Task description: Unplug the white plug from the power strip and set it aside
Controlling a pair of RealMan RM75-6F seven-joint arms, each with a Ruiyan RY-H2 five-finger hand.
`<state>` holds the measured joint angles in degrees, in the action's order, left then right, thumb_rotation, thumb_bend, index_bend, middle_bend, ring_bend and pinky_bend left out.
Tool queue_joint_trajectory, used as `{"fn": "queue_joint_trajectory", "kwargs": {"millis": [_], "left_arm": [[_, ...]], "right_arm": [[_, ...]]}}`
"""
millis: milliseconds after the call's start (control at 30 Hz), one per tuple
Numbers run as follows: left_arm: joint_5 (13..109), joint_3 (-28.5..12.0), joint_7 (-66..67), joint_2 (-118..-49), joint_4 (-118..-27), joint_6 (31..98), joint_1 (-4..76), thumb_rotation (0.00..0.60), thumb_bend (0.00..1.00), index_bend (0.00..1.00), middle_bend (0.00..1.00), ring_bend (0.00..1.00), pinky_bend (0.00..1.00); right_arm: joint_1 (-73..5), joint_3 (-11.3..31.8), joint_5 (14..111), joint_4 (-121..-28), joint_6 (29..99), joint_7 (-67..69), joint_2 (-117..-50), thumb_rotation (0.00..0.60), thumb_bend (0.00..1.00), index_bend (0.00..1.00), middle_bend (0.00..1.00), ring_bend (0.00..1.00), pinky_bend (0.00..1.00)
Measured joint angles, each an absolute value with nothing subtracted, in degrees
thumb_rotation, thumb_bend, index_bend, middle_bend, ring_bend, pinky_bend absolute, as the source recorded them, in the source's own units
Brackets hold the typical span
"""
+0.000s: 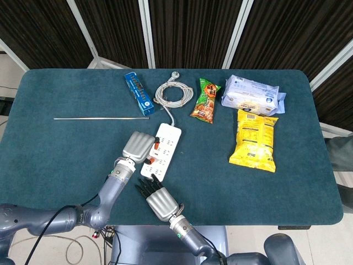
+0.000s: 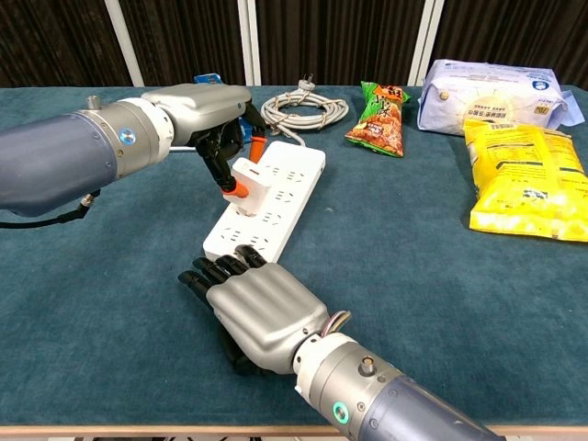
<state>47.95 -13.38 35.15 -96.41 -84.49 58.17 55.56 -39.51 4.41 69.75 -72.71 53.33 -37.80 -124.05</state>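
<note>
While pinching the white plug point(image 2: 246, 177) between orange-tipped fingers point(image 2: 235, 190), left hand point(image 2: 204, 108) hovering over the left edge of the power strip point(image 2: 276, 197); plug tilted and just above the sockets, though whether its pins are clear cannot be told. Right hand point(image 2: 255, 309) palm down, dark fingers point(image 2: 219, 269) stretched flat, holding nothing, tips at the near end of the strip. Beyond the strip, a coiled grey cable point(image 1: 173, 93), with a blue box point(image 1: 138, 93) left of it and a thin metal rod point(image 1: 101, 118) further left. To the right on the teal worktop point(image 1: 66, 149): a green and red snack bag point(image 1: 205, 100), a white wipes pack point(image 1: 252, 95), a yellow bag point(image 1: 253, 139).
</note>
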Motion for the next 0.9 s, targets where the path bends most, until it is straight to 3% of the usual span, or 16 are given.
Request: {"fn": "queue_joint_trajectory", "kwargs": {"millis": [900], "left_arm": [[49.06, -15.58, 32.16, -91.79, -86.2, 60.28, 54.05, 0.6, 0.36, 0.82, 0.84, 0.56, 0.55]], "right_arm": [[-39.83, 5.81, 70.87, -75.82, 55.44, -40.81, -123.04, 0.6, 0.8, 0.03, 0.03, 0.0, 0.0]]}}
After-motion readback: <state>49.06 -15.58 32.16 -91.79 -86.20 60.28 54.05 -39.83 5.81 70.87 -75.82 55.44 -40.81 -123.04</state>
